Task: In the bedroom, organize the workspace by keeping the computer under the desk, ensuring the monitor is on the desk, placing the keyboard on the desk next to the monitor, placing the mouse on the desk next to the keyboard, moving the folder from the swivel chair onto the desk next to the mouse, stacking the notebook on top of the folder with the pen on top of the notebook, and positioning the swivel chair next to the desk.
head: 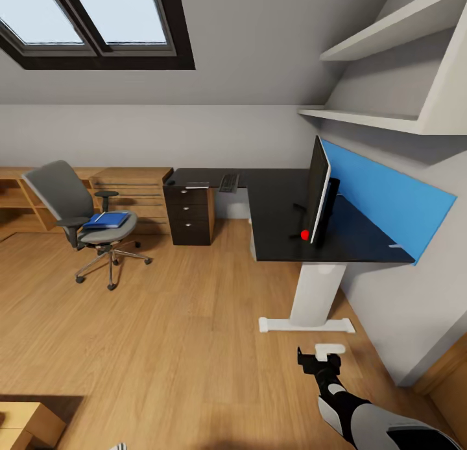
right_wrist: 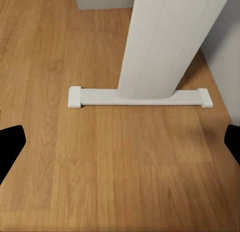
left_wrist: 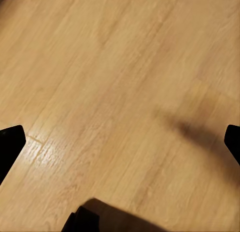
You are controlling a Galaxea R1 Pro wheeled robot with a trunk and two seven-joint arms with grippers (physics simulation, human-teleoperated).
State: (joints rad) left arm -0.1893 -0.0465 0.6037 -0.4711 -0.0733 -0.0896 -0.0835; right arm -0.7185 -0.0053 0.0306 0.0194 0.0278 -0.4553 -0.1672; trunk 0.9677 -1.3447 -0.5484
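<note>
oak boards run under everything in the bedroom, and i am standing a short way back from the desk (head: 279, 210), looking down its glossy black top. its white leg (right_wrist: 160, 41) fills much of my right wrist view, foot bar flat on the floor. the chair (head: 84, 216) sits well apart from the desk, over by the low wooden shelving, so it is not yet placed. the monitor (head: 318, 190) stands upright on the desk, seen nearly edge-on, red dot at its lower corner; that part looks done. the folder (head: 107, 220) lies on the chair seat, blue and flat, with something thin on top that i cannot make out. the keyboard (head: 228, 181) lies on the far wing of the desk above the drawers, on the top but well apart from the monitor, so i judge it needs moving closer. computer, mouse, notebook and pen i cannot pick out. my right gripper (head: 319, 360) hangs low over the floor near the leg, fingers spread and empty. my left gripper (left_wrist: 120, 142) is spread too, over bare boards. most of the task is left.
</note>
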